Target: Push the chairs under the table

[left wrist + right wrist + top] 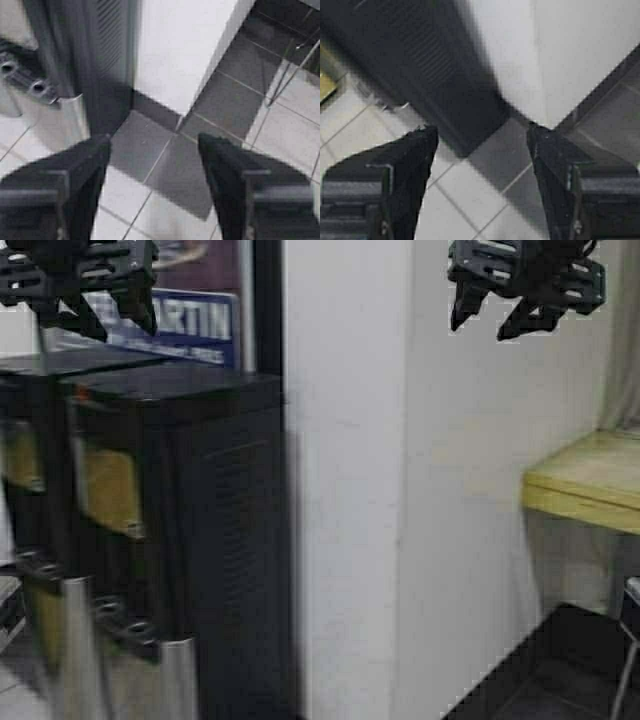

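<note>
One end of the light-wood table (585, 485) juts in at the right of the high view, beside a white pillar. Below it a thin chrome leg (628, 665) shows at the frame's edge, and the left wrist view catches thin chrome legs (281, 75) on the tiled floor. The chairs' seats and backs are out of view. My left gripper (95, 320) hangs high at the top left, open (154, 137) with only floor between its fingers. At the top right my right gripper (490, 325) is also raised and open (481, 129), holding nothing.
Two tall black water dispensers (180, 540) stand close on the left, with a blue sign (170, 325) behind them. A white pillar (350, 490) fills the middle, straight ahead. Dark and light floor tiles (165, 200) lie below the grippers.
</note>
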Robot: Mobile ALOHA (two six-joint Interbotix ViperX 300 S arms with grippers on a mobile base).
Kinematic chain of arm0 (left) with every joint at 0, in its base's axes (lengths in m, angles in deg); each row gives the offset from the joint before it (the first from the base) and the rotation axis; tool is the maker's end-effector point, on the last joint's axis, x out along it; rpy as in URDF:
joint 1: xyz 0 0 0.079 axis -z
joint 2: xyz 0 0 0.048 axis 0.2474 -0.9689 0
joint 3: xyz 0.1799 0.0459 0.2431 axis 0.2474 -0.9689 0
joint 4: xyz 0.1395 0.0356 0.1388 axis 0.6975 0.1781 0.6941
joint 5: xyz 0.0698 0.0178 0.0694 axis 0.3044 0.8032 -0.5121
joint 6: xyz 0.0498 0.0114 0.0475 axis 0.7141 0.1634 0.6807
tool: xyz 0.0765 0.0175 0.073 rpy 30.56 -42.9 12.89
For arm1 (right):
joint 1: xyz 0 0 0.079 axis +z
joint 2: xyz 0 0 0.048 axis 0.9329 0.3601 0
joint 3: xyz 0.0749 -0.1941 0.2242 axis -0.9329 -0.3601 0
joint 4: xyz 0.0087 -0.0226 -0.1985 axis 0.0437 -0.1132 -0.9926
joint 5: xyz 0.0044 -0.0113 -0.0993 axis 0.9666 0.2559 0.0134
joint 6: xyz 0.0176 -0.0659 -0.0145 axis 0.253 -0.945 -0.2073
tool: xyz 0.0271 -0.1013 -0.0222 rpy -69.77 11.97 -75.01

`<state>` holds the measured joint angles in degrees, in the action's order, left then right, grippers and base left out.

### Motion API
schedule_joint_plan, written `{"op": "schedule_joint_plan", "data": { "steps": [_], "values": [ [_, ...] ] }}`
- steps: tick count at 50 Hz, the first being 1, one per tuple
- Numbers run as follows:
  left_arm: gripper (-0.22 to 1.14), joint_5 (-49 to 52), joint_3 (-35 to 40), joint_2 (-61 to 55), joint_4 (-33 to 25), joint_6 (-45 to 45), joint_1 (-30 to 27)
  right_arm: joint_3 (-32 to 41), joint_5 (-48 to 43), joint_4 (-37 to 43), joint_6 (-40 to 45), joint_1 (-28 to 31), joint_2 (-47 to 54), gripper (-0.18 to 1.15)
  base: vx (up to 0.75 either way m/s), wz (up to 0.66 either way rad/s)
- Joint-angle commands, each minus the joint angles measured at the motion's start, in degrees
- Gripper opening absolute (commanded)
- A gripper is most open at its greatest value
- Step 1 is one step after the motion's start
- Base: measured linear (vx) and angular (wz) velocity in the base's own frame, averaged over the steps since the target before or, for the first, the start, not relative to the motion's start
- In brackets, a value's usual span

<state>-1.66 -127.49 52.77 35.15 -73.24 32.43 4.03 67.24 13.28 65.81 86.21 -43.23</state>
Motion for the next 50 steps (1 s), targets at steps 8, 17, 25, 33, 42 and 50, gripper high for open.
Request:
{"op": "schedule_joint_plan", "data": {
  "steps": [8,17,25,33,42,50],
  "values": [
    [0.89,-0.79,1.93,-0.26,0.35,0.70,0.09,1.49,0.44,-0.09,0.00,-0.18,-0.53,0.89,-0.31,0.33],
    [0.89,-0.88,2.37,-0.09,0.35,0.79,0.00,0.70,0.79,-0.18,-0.35,-0.09,-0.53,0.89,-0.31,0.26],
    [0.89,-0.53,1.49,0.88,0.26,-0.09,0.09,1.85,0.79,-0.44,-0.62,-0.18,-0.35,0.89,-0.31,0.01],
    [0.89,-0.53,1.49,0.00,0.09,-0.26,0.09,2.55,0.79,-0.53,-0.53,-0.18,0.09,0.89,-0.31,-0.20],
    [0.89,-0.53,1.32,0.00,-0.26,-0.44,0.09,3.69,0.79,-0.62,-0.44,-0.18,1.23,0.89,-0.30,-0.31],
    [0.89,-0.53,1.14,-0.35,-0.35,-0.62,0.09,5.01,0.88,-0.70,-0.44,-0.18,4.04,0.89,-0.33,-0.51]
  ]
}}
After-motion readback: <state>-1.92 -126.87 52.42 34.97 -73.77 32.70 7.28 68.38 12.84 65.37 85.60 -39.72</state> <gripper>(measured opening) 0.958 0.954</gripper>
